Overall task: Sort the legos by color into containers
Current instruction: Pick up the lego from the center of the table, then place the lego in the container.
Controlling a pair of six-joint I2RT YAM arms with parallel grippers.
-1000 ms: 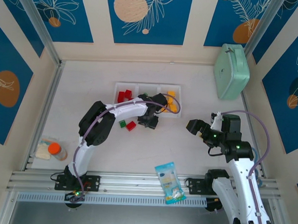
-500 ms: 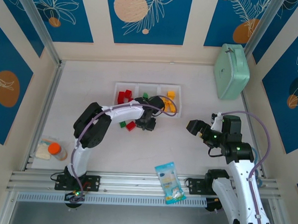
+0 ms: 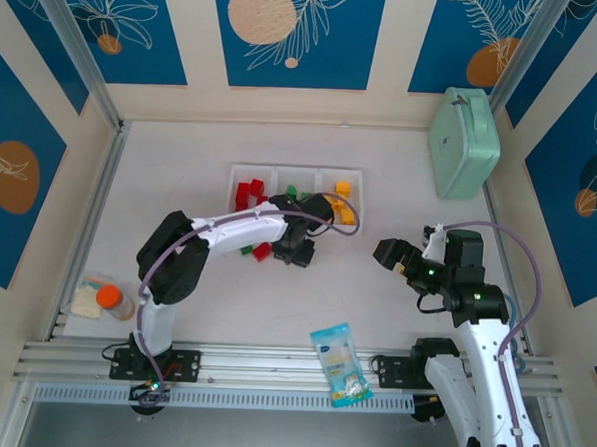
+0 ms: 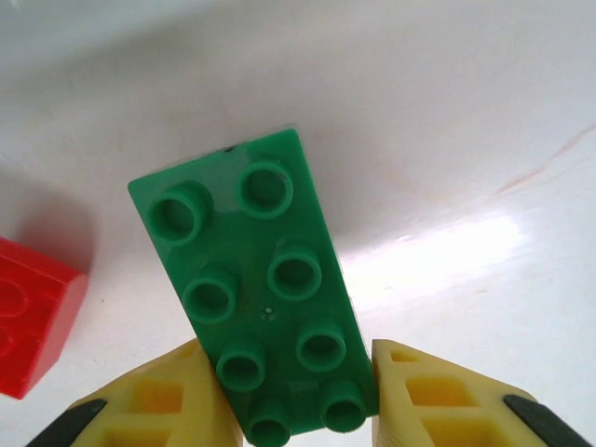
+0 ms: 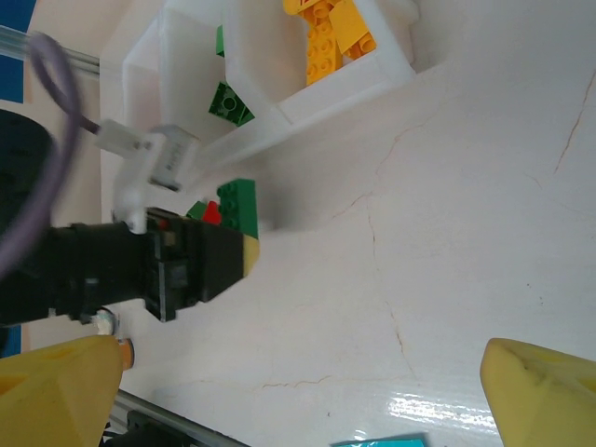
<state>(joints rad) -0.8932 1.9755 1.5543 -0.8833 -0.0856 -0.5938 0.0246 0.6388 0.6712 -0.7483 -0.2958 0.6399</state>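
Legos (image 3: 248,193) are sorted partly into the containers (image 3: 281,170) at table centre: red in the left bin, green in the middle, yellow-orange in the right. A green brick (image 4: 270,307) is clamped at its near end between the yellow fingers (image 4: 158,405) of the left gripper (image 4: 298,400), studs facing the camera, over the bare white table just in front of the bins. A red brick (image 4: 33,317) lies just beside it to the left, apart from it. From above, the front edge of the middle bin is partly covered by the left arm and its cable. The right gripper (image 5: 298,400) is held wide apart with nothing between its fingers, well off to the right of the bins. A blue-and-white snack packet (image 3: 339,363) lies near the front rail, a mint-green case (image 3: 463,142) at the far right, an orange-capped bottle (image 3: 107,299) at the left edge; none is near the bins.
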